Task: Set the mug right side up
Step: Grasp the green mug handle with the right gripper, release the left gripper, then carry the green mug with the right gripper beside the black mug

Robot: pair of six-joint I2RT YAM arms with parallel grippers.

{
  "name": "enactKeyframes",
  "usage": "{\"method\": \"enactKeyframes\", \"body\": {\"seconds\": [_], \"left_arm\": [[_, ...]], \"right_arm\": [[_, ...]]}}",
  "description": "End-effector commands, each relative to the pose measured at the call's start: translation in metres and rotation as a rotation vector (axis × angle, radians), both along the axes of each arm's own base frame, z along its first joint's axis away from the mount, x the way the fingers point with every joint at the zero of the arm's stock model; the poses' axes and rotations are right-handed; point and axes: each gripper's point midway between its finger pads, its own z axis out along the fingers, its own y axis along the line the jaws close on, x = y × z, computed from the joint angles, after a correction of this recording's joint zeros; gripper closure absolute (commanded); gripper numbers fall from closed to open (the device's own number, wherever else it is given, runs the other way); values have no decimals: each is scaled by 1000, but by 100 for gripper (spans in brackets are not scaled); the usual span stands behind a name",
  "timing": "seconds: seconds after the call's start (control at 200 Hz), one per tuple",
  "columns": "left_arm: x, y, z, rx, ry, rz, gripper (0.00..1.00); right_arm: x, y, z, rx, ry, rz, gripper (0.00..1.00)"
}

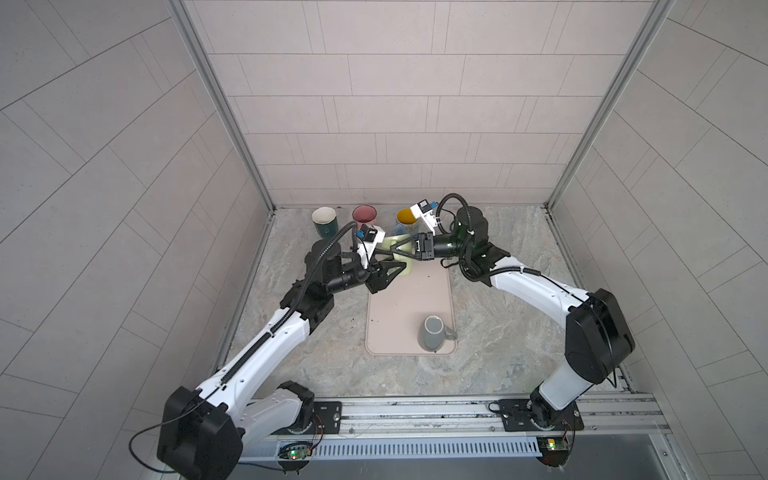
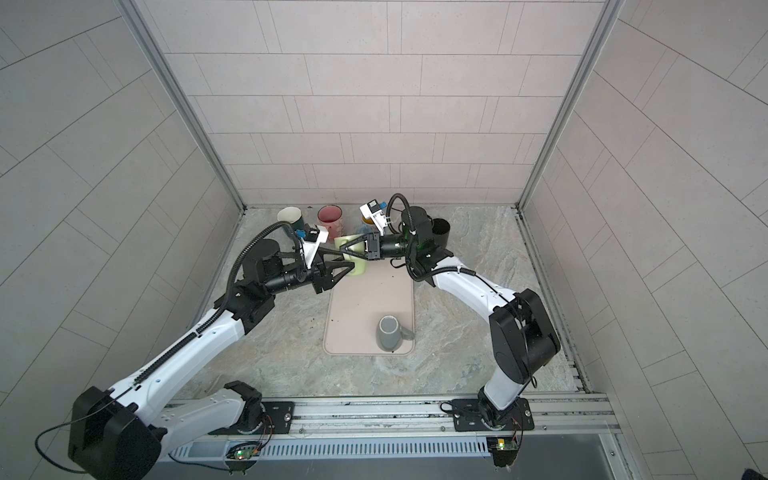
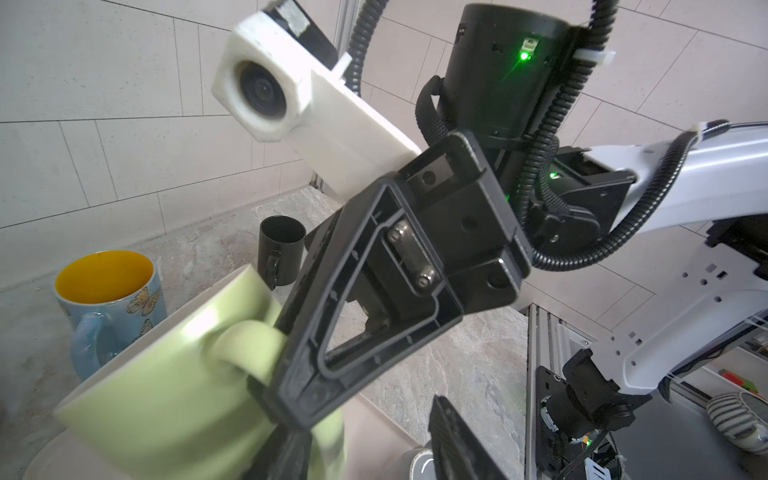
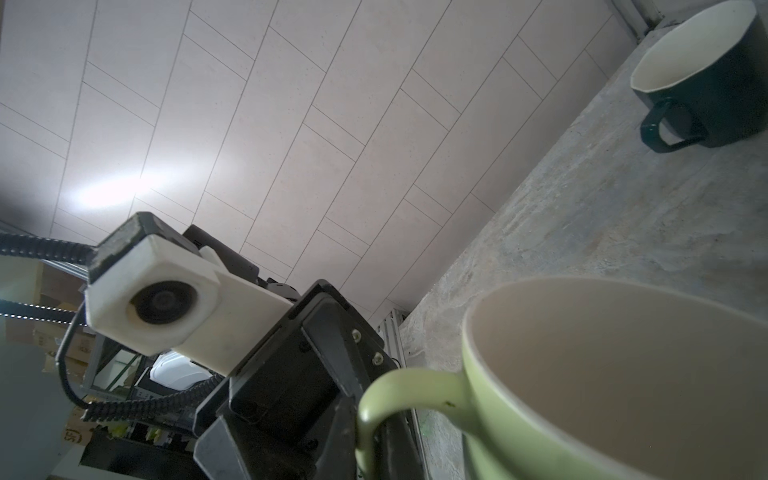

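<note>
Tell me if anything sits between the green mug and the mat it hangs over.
Nothing visible does. The green mug is over the mat's far end, with the right gripper shut on it. The left gripper stands open at its side. The grey mug stands on the mat's near right part, well clear.

The table's (image 1: 498,332) far edge is blocked by a teal mug (image 1: 325,224), red mug (image 1: 365,215), blue mug (image 1: 404,218) and black mug (image 2: 441,232). The mat's (image 1: 395,307) far end is crowded by the left gripper (image 2: 348,259), right gripper (image 2: 343,248) and green mug (image 2: 359,268). Its near right corner is taken by a grey mug (image 1: 432,332); the rest is left bare.
</note>
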Motion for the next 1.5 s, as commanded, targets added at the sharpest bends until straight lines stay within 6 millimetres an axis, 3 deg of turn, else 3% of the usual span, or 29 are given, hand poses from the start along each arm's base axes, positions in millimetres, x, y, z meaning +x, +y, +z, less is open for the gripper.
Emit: {"method": "enactKeyframes", "body": {"seconds": [0.0,0.185,0.36,0.781,0.961,0.986,1.231,1.496], "left_arm": [[-1,7,32,-4,-123,34,49],[2,13,27,9,-107,80,48],[4,16,25,0,-100,111,48],[8,18,33,-67,-110,143,48],[8,20,32,-90,-112,155,48],[8,20,31,-91,-111,157,48],[9,24,28,-92,-114,181,48],[12,26,24,-97,-107,199,48]], "right_arm": [[-2,-14,16,-43,-116,-50,100],[10,-32,10,-75,-128,-150,100],[20,-59,-9,-200,-192,-307,100],[44,-157,-45,-294,-369,-865,100],[47,-192,-51,-328,-467,-1058,100],[46,-196,-65,-353,-464,-1069,100],[53,-215,-85,-391,-525,-1190,100],[66,-223,-113,-402,-540,-1263,100]]}}
